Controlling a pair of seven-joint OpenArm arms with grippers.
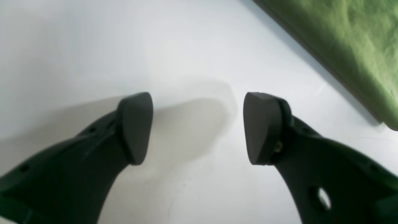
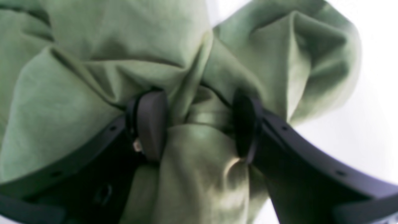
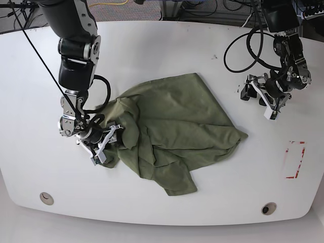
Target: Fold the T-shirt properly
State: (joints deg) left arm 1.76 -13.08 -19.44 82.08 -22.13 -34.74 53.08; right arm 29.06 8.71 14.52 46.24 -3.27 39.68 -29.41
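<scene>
Folding had barely begun: the shirt (image 3: pixel 177 131) lay crumpled mid-table, right gripper (image 2: pixel 196 124) pinching its nine-o'clock edge, left gripper (image 1: pixel 197 127) spread empty at two o'clock

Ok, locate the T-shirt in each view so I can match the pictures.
Left wrist: T-shirt fills the upper right corner, apart from the open left gripper.
Right wrist: it fills most of the frame, bunched between the right gripper pads.
Base: crumpled at table centre.
Shared landmark: the white table.
</scene>
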